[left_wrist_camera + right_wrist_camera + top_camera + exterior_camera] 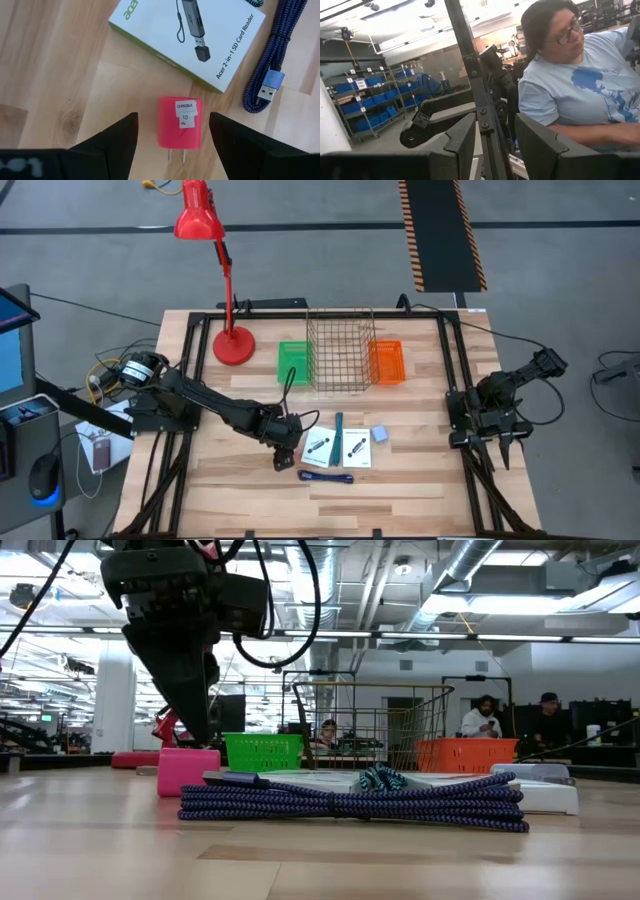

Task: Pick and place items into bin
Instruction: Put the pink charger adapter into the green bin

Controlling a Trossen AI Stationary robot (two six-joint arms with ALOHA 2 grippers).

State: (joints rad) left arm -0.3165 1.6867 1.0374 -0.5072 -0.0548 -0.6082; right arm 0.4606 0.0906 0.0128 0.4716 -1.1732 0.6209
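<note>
I start from the pale wooden table [240, 500], then the tall wire basket [340, 350] at twelve o'clock of its middle, flanked by a green plastic bin [294, 362] and an orange plastic bin [387, 362]. My right gripper [510, 442] waits at three o'clock, fingers parted on nothing. My left gripper [172, 132] hangs with fingers released wide, straddling the small red plug-in charger block [180, 123], which sits on the wood just beside the white Acer card-reader box [185, 37] and the blue-purple braided cable [272, 65]. I'd judge a clean pick wants me lower, centred on the block, pads on its flat sides, prongs clear, without nudging the box.
</note>
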